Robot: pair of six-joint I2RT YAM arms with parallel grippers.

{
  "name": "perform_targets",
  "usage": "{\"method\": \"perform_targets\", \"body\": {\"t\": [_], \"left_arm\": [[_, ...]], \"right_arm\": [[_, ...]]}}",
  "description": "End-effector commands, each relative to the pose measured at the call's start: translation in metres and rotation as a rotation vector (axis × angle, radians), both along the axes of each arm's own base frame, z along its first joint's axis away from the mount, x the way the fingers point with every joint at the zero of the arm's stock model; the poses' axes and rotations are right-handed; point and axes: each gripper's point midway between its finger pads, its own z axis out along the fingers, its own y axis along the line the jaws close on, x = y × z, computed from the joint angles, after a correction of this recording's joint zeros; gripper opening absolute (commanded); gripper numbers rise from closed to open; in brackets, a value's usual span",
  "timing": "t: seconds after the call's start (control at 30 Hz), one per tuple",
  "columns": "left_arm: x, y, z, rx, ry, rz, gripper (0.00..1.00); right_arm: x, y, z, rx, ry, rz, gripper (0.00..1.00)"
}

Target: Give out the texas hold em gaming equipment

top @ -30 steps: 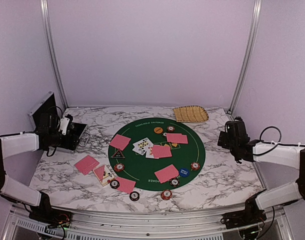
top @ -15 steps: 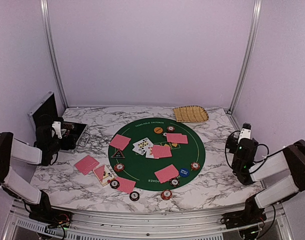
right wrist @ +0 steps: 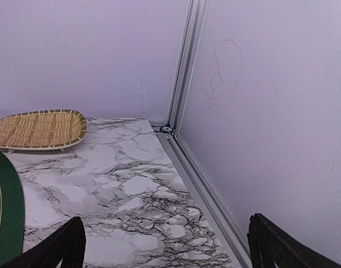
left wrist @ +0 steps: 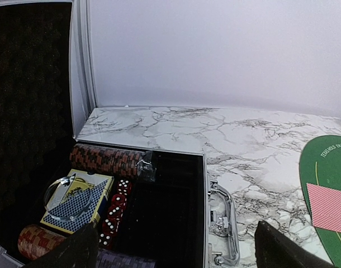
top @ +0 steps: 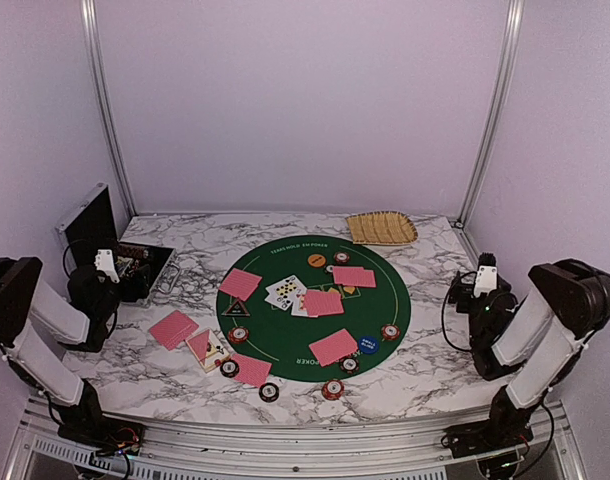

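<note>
Red-backed playing cards (top: 333, 347) lay flat on and around the green felt mat (top: 275, 345), most face down, with a few face up near its centre. The card by the mat's near edge had its long axis slanting from near-left to far-right. Poker chips (top: 332, 389) dotted the mat's near rim. Both pincers gaped wide and held nothing. The left gripper (top: 107, 262) was well left of the mat, by an open chip case (left wrist: 159, 212). The right gripper (top: 485, 268) was well right of the mat, apart from every card.

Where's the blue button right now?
Top view: the blue button sits on the green mat's near-right part, beside a face-down red card, a chip to its right.
</note>
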Motion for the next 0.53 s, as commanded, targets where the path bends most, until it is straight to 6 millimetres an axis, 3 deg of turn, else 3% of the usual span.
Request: {"method": "perform_targets", "body": {"t": [0.0, 0.1, 0.5], "left_arm": [[0.007, 0.004, 0.017, 0.0, -0.064, 0.024, 0.99], [0.007, 0.003, 0.017, 0.006, -0.063, 0.024, 0.99], [0.006, 0.003, 0.018, 0.006, -0.064, 0.025, 0.99]], "right_arm": [[0.018, 0.008, 0.028, 0.013, -0.094, 0.053, 0.99], [0.034, -0.011, 0.015, 0.104, -0.021, 0.047, 0.99], [0.031, -0.011, 0.019, 0.088, -0.047, 0.033, 0.99]]}}
